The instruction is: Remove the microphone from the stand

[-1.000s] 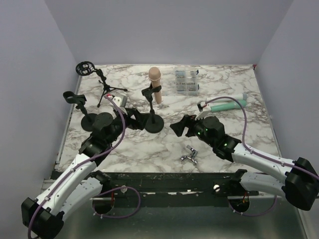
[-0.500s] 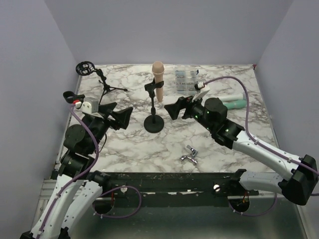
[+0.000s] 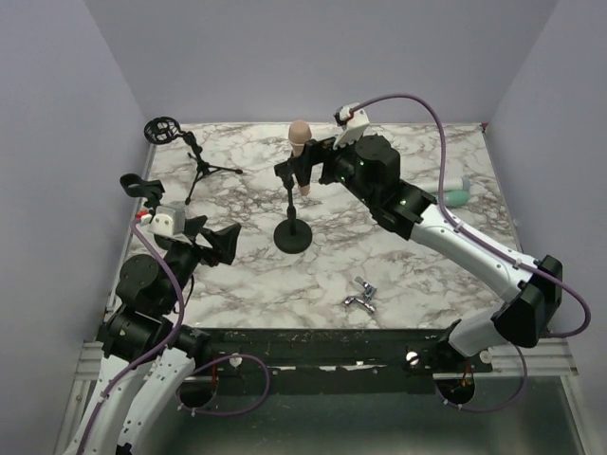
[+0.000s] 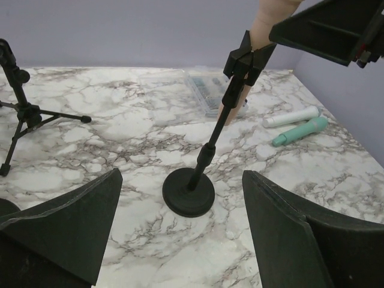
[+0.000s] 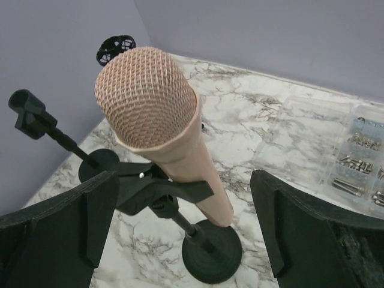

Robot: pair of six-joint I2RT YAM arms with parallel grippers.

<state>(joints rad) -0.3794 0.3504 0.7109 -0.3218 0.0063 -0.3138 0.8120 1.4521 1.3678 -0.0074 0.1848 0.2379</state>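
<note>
A peach microphone (image 3: pixel 300 140) sits tilted in the clip of a black round-base stand (image 3: pixel 292 235) in the middle of the marble table. My right gripper (image 3: pixel 313 159) is open and level with the microphone's upper body. In the right wrist view the microphone (image 5: pixel 162 120) and the clip lie between its two spread fingers (image 5: pixel 96 216), and I see no contact. My left gripper (image 3: pixel 220 245) is open and empty, to the left of the stand. In the left wrist view the stand base (image 4: pixel 188 192) is ahead of the spread fingers (image 4: pixel 78 222).
A tripod stand with a shock mount (image 3: pixel 197 163) and another clip stand (image 3: pixel 142 187) are at the back left. A clear parts box (image 4: pixel 207 90) lies behind the stand. Teal (image 4: pixel 300 131) and white (image 4: pixel 292 116) microphones lie at the right. A small metal part (image 3: pixel 360 296) lies near the front.
My right gripper rose and moved back and left, from beside the stand base up to the microphone. My left gripper drew away from the stand base toward the near left.
</note>
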